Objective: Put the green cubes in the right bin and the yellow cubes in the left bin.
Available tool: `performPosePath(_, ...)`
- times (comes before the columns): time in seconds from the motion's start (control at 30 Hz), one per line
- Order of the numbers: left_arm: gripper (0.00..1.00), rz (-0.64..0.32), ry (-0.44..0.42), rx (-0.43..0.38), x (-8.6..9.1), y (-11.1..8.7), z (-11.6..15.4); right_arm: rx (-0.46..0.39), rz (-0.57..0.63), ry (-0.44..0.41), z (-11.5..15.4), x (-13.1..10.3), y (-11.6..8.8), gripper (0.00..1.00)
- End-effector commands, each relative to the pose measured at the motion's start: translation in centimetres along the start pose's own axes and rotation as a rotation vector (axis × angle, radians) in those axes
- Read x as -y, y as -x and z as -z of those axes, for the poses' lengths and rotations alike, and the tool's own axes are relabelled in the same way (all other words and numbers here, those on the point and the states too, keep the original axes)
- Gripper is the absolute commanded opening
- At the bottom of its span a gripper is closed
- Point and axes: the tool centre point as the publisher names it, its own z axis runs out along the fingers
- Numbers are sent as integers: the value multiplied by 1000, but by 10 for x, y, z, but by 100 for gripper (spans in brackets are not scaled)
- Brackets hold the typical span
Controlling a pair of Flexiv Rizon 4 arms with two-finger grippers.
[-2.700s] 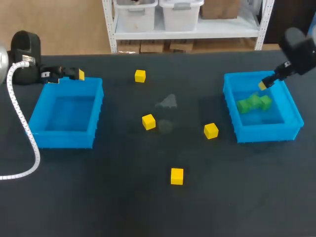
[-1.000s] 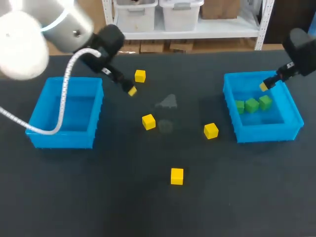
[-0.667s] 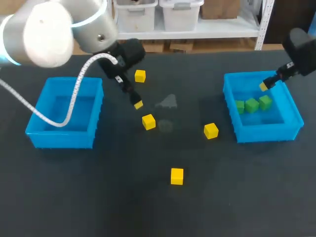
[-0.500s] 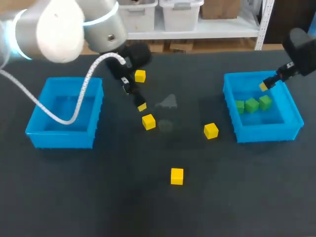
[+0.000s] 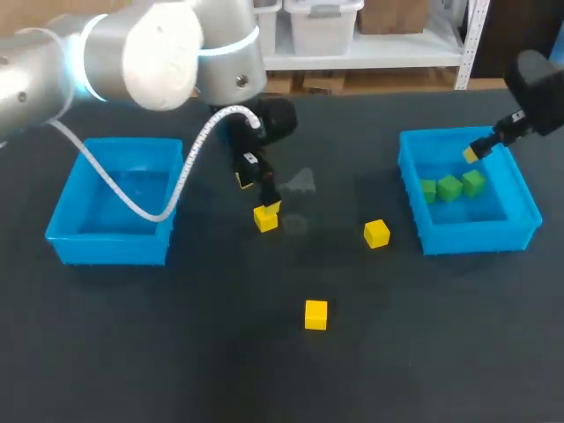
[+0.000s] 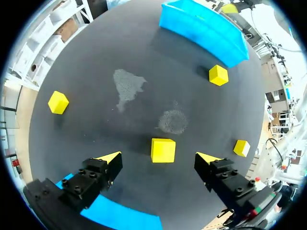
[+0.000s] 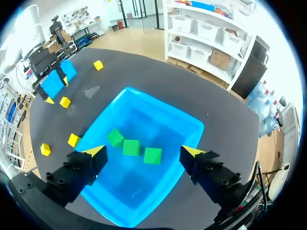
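Note:
My left gripper point(image 5: 260, 196) hangs open just above a yellow cube point(image 5: 264, 218) in the table's middle. In the left wrist view that cube point(image 6: 163, 150) sits between the spread fingertips point(image 6: 110, 157), untouched. Other yellow cubes lie at centre right point(image 5: 376, 233) and toward the front point(image 5: 315, 315); one more point(image 6: 58, 102) shows only in the wrist views. The right bin point(image 5: 480, 238) holds three green cubes point(image 5: 450, 187). My right gripper point(image 7: 144, 152) is open and empty above that bin point(image 7: 163, 103), over the green cubes point(image 7: 131, 147). The left bin point(image 5: 115, 251) is empty.
My left arm with its white cable point(image 5: 176, 189) arches over the back left of the table, past the left bin's right wall. A pale smear point(image 5: 300, 182) marks the dark tabletop point(image 5: 176, 352) behind the middle cube.
My left arm swung from near the left bin's back corner rightward and forward to the middle yellow cube, hiding the back cube. The right arm stayed put over its bin.

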Motion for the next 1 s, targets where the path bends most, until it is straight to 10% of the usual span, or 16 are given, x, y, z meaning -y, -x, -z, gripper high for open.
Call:
performPosePath(0.03,100,2,-2,-109,1,7,-8,2,0,-1,0,0,-1,100)
performPosePath(0.5,100,18,30,-184,12,-4,-40,2,0,-1,0,0,-1,100)
performPosePath(0.53,86,35,47,-180,10,-4,-41,2,0,-1,0,0,-1,100)
performPosePath(0.57,40,57,63,-177,8,-4,-43,2,0,-1,0,0,-1,100)
performPosePath(0.6,14,75,71,-176,6,-4,-44,2,0,-1,0,0,-1,100)
performPosePath(0.63,0,80,85,-176,6,-5,-45,2,0,-1,0,0,-1,100)
performPosePath(1.0,0,115,133,-127,1,-8,-33,2,0,-1,0,0,-1,100)
